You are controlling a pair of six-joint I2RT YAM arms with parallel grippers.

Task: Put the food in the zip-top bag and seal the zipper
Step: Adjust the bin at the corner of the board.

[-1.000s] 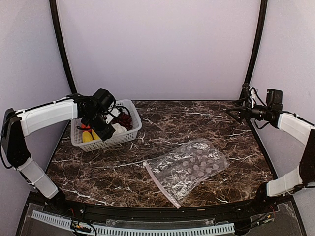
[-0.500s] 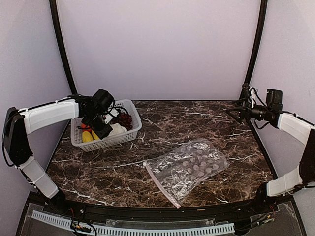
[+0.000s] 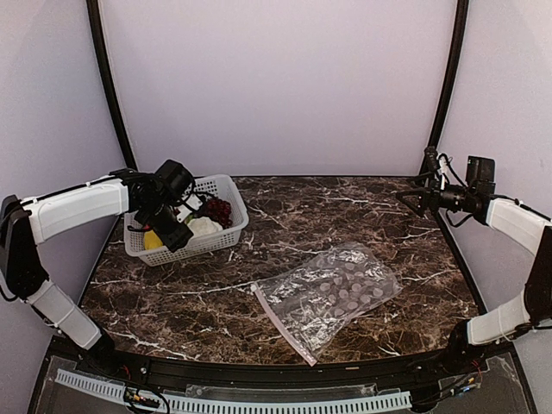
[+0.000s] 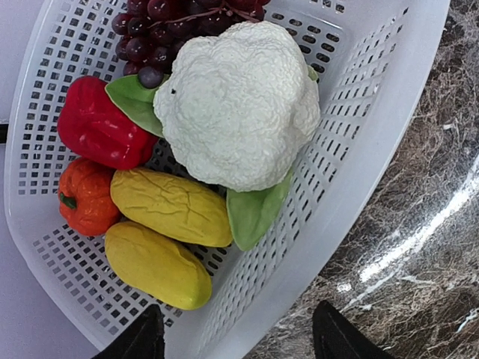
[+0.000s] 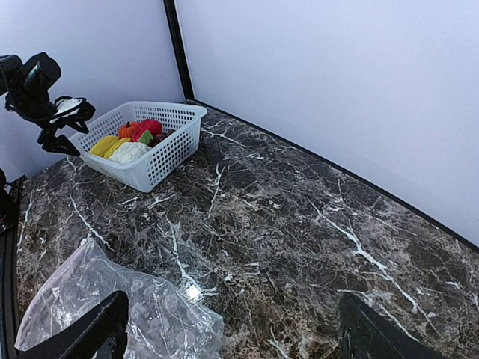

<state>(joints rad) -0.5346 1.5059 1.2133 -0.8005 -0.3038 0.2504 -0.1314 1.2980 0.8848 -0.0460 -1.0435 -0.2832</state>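
The food lies in a white perforated basket (image 3: 231,200): white cauliflower (image 4: 236,97), red pepper (image 4: 97,127), orange tomato-like fruit (image 4: 86,198), two yellow pieces (image 4: 172,206), dark grapes (image 4: 165,30) and green leaves (image 4: 258,209). My left gripper (image 4: 239,340) is open and empty, hovering above the basket's near wall (image 3: 175,231). The clear zip-top bag (image 3: 332,293) lies flat on the table, empty, its pinkish zipper (image 3: 283,324) along the near-left edge. My right gripper (image 5: 236,329) is open and empty, raised at the far right (image 3: 412,200), well away from the bag (image 5: 112,307).
The dark marble table (image 3: 302,216) is walled by pale panels, with black posts at the back corners. The basket (image 5: 168,149) stands at the back left. The left arm (image 5: 45,97) shows beside it in the right wrist view.
My left gripper has shifted slightly to the left and toward the near wall of the basket, uncovering more of the cauliflower. The right arm and the bag have not moved.
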